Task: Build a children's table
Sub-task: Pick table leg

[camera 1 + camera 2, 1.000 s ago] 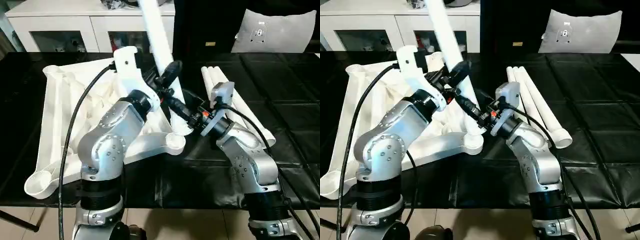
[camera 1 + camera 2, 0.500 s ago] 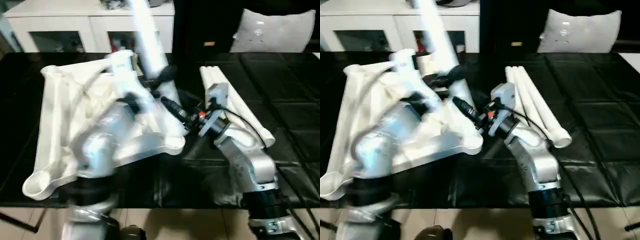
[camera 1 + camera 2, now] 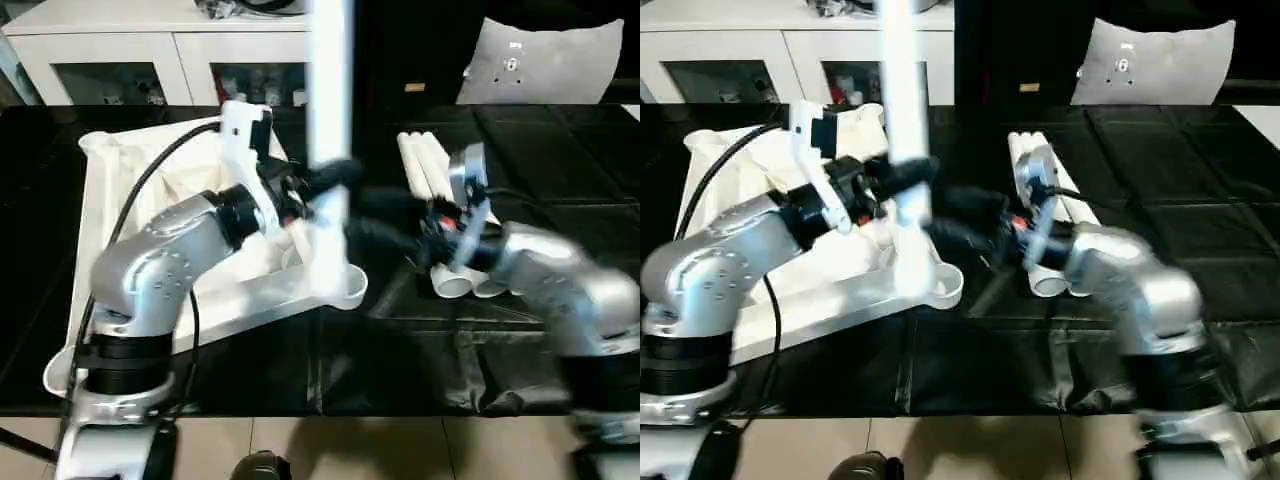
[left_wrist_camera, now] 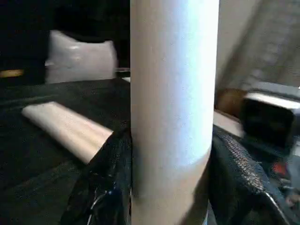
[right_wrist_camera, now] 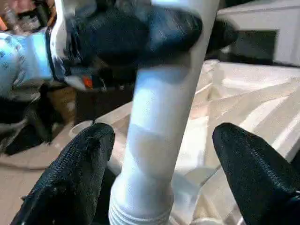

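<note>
Black tabletop mat (image 3: 560, 180), white cabinets (image 3: 130, 60) behind, left gripper (image 3: 325, 180) clamping upright leg (image 3: 328, 120), right gripper (image 5: 159, 178) spread wide, empty.

The tube leg (image 4: 173, 93) is smooth white plastic with a soft sheen, and its lower end carries moulded screw ridges. The tabletop (image 3: 110, 200) is matt white plastic with ribbing. The bench (image 3: 560, 150) wears a black, glossy, quilted-looking cover. The left end effector (image 4: 168, 187) has black fingers (image 4: 105, 183) with a woven, mesh-like rough texture; the right end effector (image 5: 159, 183) has fingers (image 5: 70, 178) equally black and coarse. Both forearms (image 3: 160, 270) are brushed silver metal.
</note>
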Available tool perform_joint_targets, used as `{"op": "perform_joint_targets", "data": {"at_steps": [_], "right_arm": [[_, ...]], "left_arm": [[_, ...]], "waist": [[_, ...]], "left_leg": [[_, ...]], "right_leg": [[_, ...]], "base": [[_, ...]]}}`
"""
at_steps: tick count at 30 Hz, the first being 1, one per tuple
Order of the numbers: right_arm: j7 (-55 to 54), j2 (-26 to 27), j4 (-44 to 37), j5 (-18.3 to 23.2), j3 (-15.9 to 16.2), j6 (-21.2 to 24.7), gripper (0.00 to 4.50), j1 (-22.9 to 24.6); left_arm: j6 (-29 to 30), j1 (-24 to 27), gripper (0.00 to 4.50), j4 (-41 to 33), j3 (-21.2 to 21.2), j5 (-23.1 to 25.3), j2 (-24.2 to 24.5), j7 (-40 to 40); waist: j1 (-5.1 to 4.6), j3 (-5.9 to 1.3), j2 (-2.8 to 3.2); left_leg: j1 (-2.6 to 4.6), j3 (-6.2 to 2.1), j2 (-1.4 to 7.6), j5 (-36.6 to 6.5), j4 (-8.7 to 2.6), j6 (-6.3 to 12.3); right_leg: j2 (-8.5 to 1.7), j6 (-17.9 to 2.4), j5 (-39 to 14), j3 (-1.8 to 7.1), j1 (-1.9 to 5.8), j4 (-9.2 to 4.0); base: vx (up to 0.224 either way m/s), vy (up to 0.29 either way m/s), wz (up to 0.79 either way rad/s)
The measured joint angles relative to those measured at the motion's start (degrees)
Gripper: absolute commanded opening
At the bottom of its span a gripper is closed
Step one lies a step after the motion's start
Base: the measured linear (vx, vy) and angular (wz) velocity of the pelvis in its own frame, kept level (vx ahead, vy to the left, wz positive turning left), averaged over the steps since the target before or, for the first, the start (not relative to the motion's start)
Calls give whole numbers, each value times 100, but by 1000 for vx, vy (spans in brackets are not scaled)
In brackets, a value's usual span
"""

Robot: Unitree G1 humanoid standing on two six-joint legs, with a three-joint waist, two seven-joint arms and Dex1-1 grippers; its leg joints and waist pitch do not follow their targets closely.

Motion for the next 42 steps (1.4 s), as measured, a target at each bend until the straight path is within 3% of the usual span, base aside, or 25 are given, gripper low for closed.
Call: {"op": "perform_joint_targets", "data": {"at_steps": [9,29,42], "right_arm": [[468,-121,8,63,227,162,371,-4],[736,-60,54,208,453,424,196,-34],[802,-66,69,198,476,426,191,-35]], "left_arm": [[-8,-37,186,-232,-169,-383,35,-637],[-208,-73,186,-233,-498,-286,169,-923],[-220,-72,186,-232,-544,-285,174,-950]], "waist": [[-6,6,-10],[-9,6,-10],[-7,5,-11]], "left_leg": [[2,5,0,8,13,13],[4,9,1,8,21,11],[4,9,1,8,24,12]], "right_leg": [[-2,-1,1,4,-1,17],[-5,-7,5,6,1,25],[-5,-7,6,6,1,27]], "base": [[0,0,0],[0,0,0],[0,0,0]]}}
